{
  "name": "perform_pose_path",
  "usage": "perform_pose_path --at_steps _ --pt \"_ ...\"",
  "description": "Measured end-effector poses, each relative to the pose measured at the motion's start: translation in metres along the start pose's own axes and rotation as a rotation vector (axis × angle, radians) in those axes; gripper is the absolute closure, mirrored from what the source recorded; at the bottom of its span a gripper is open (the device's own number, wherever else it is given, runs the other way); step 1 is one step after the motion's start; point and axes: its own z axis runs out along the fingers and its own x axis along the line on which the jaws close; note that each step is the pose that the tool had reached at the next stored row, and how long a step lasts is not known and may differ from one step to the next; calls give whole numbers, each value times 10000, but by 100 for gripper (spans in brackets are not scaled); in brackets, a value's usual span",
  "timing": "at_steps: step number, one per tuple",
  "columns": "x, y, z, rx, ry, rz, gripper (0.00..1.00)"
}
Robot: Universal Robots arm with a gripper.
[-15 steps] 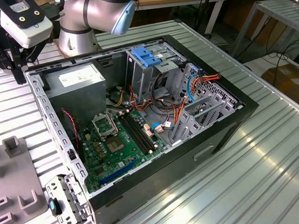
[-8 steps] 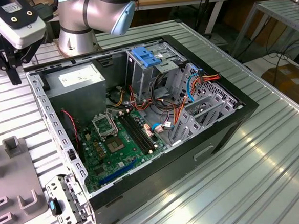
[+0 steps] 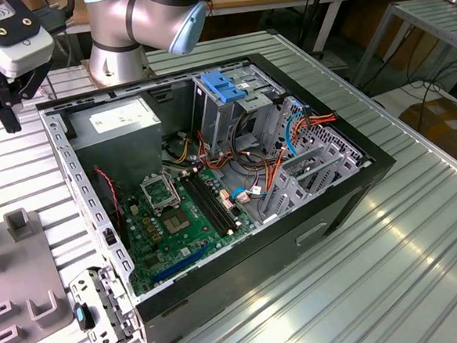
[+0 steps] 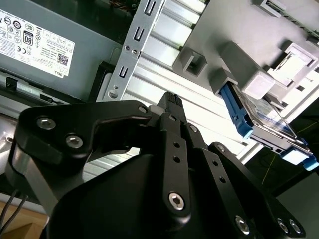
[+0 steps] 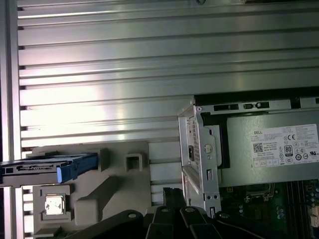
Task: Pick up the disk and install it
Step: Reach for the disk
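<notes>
Disk (image 4: 266,122) waiting on edge, gripper (image 4: 168,98) empty nearby
You have it slotted upright in the grey fixture (image 4: 249,30) on the ribbed tabletop (image 5: 149,74), beside the open case (image 3: 220,278), probably so its flat faces can be pinched; fingers (image 4: 172,124) are pressed together on nothing (the white label (image 5: 286,144) on the power supply (image 5: 239,169) carries print, left unread).

Flat rectangular silver-metal disk (image 4: 269,121) with bright blue plastic side rails, standing on edge in a grey slotted holder (image 4: 234,59).
</notes>
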Motion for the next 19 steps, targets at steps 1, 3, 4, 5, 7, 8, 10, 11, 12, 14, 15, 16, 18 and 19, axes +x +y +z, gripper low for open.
perform_pose_path --at_steps 1,3,4,5,7,8,10,11,12,14,15,16,18,19 --pt "12 -1 0 -1 0 0 89" --pt "46 -3 -1 -1 0 0 89" --pt "59 -3 -1 -1 0 0 89" --pt "73 -4 -2 -1 0 0 89" --pt "96 -6 -2 -1 0 1 89" --pt "124 -7 -3 -2 0 1 89" --pt "170 -11 -4 -2 0 0 89" --pt "188 -12 -4 -2 0 0 89" --pt "207 -13 -4 -2 0 0 89" --pt "230 -15 -5 -2 0 0 89" --pt "240 -16 -5 -2 0 0 89" --pt "251 -17 -5 -2 0 0 89" --pt "275 -18 -6 -2 0 1 89" --pt "288 -19 -6 -2 0 0 89"
